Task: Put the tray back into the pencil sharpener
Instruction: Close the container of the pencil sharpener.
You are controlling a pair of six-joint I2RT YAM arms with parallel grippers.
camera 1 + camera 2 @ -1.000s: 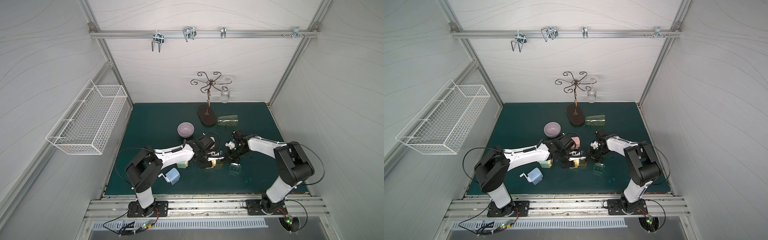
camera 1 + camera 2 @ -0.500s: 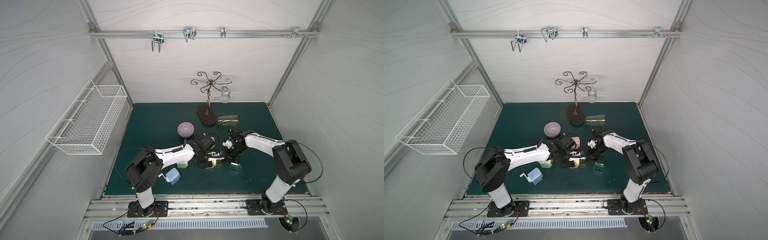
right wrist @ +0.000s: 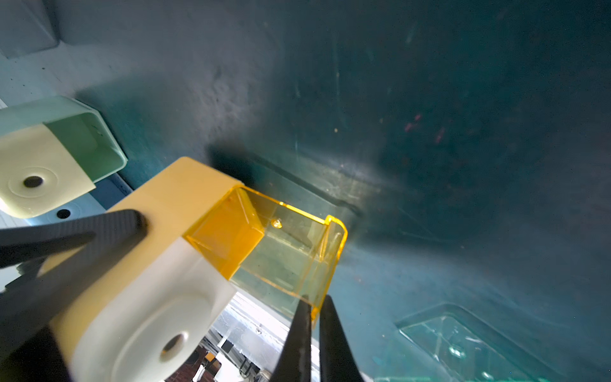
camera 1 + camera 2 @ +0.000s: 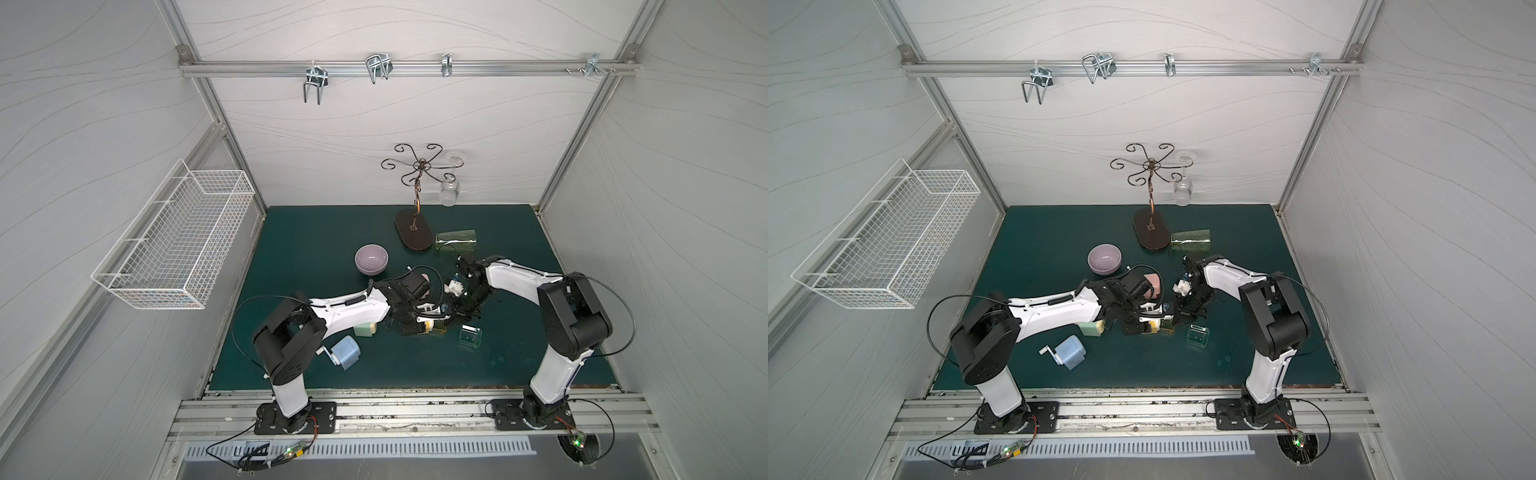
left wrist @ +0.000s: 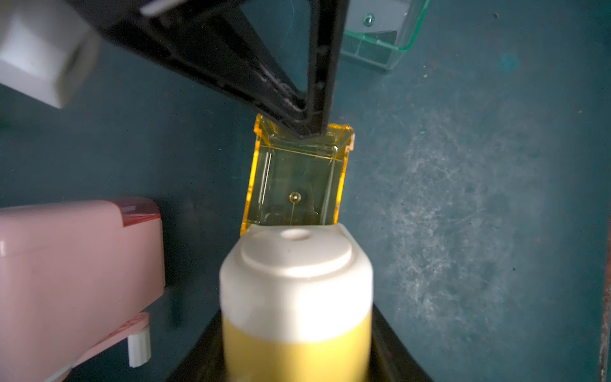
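My left gripper [image 5: 296,367] is shut on the yellow and white pencil sharpener [image 5: 296,297], which shows in both top views [image 4: 428,327] [image 4: 1149,329] at the mat's middle. The clear yellow tray [image 5: 294,185] sits partly inside the sharpener's [image 3: 148,281] slot, and about half of it sticks out. My right gripper [image 3: 314,307] is shut on the outer end wall of the tray [image 3: 281,251], with one finger inside and one outside. In the left wrist view the right gripper [image 5: 309,130] comes down onto that end wall.
A clear green tray [image 4: 470,336] lies just right of the grippers. Close on the left are a pink sharpener [image 5: 76,271], a green sharpener [image 4: 365,329] and a blue sharpener [image 4: 345,352]. Further back are a purple bowl [image 4: 371,259], a glass stand [image 4: 412,232] and a lying green glass [image 4: 456,242].
My right wrist has shifted a little left, toward the left arm, and its jaws have narrowed onto the tray's end wall. The left arm has stayed still with the sharpener.
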